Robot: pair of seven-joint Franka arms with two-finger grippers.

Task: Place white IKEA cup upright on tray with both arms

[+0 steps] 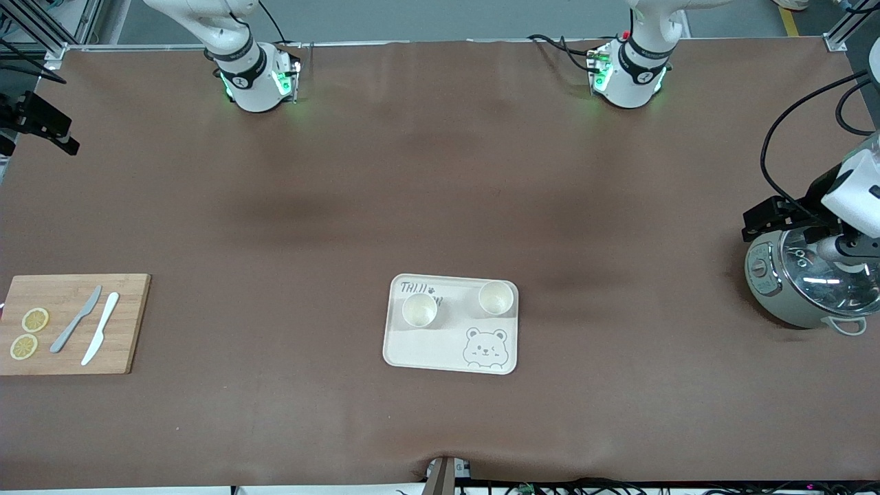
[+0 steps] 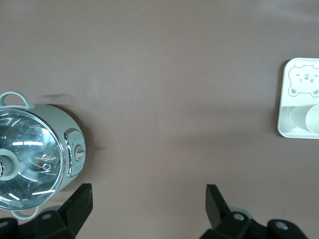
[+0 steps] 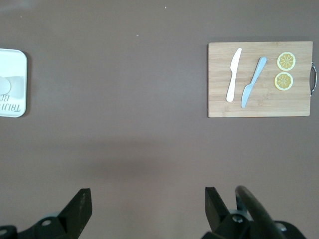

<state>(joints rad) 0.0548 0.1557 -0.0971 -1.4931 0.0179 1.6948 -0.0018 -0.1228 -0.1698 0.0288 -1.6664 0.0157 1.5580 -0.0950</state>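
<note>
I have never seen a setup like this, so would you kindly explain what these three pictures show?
Two white robot arms stand at a brown table. One picture looks down from a high camera facing them; the other two come from cameras on each arm's wrist. The left hand, open and holding nothing, is over the table beside a cooker. The right hand, also open and holding nothing, is over bare table near a cutting board with two knives and lemon slices. In the middle lies a tray with two cups standing upright on it.
</note>
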